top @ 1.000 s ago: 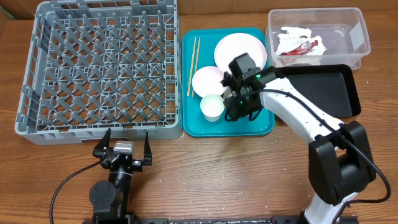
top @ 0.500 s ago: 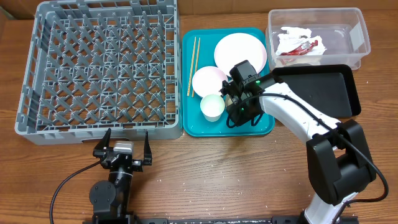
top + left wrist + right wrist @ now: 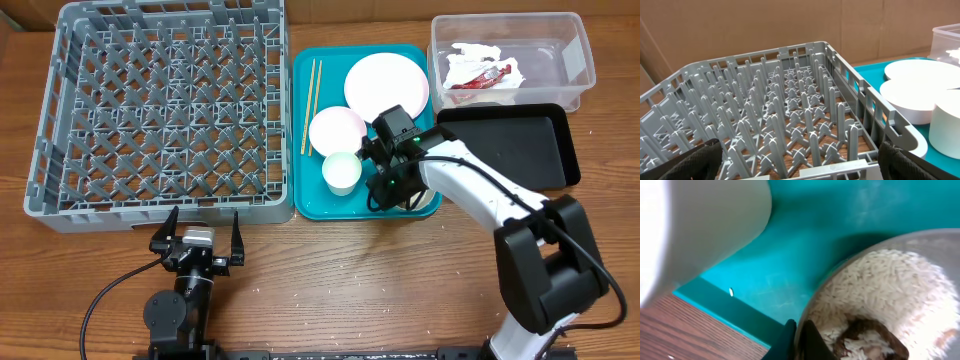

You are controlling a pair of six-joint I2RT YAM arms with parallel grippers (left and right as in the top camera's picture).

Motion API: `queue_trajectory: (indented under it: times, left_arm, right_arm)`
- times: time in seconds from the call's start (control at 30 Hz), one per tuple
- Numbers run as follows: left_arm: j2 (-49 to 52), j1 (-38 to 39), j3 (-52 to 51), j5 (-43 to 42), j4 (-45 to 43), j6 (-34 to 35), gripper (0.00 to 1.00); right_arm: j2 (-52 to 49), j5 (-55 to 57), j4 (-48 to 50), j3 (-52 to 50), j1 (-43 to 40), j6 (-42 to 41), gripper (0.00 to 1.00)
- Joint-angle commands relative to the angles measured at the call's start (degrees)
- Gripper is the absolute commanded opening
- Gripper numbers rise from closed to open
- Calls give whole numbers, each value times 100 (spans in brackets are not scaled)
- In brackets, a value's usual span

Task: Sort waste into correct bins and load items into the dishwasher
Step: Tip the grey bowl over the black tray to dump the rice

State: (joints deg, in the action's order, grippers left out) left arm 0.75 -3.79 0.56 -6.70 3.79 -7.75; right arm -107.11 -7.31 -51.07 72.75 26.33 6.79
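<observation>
My right gripper (image 3: 393, 188) (image 3: 799, 326) is shut on the rim of a white bowl (image 3: 890, 240) at the teal tray's front right. One finger is outside the wall, the other inside. The bowl holds white rice (image 3: 880, 280) and brown scraps (image 3: 865, 336); from overhead only a sliver of the bowl (image 3: 431, 202) shows under the arm. A white cup (image 3: 341, 172) (image 3: 705, 225) stands just left of it. A second white bowl (image 3: 335, 128), the pink plate (image 3: 385, 80) and the chopsticks (image 3: 311, 100) also lie on the tray. My left gripper (image 3: 200, 232) (image 3: 800, 162) stands open before the grey dish rack (image 3: 160, 110).
The clear tub (image 3: 575, 60) at the back right holds the red wrapper and tissue (image 3: 480, 72). The black tray (image 3: 510, 145) lies in front of it, next to the teal tray (image 3: 365, 208). A loose rice grain (image 3: 731, 292) sits on the teal tray, others on the table front.
My right gripper has closed onto the bowl's rim and slid a little toward the tray's front edge. The left arm has not moved.
</observation>
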Motion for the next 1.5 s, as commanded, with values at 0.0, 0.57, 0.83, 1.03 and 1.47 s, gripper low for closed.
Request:
queue_trajectory:
  times: [0.0,0.57,0.83,1.03,1.47]
  left_arm:
    - [-50,-35,-28,-39,0,-105,100]
    - [-50,-35,-28,-39,0,-105,100]
    - [-50,-35,-28,-39,0,-105,100]
    - [-50,-35,-28,-39,0,-105,100]
    - [-50,-35,-28,-39,0,-105,100]
  right_arm:
    - [39,-203,-212,535,-2,-341,4]
    - [76,-3062,-1478,2227,-2437,111,4]
    - [76,-5560,-1001,1281,-4170,1193,4]
    - [66,-7049,278,234,-5099,1099,4]
    - [59,-7897,1952,-232,-5475,-284,4]
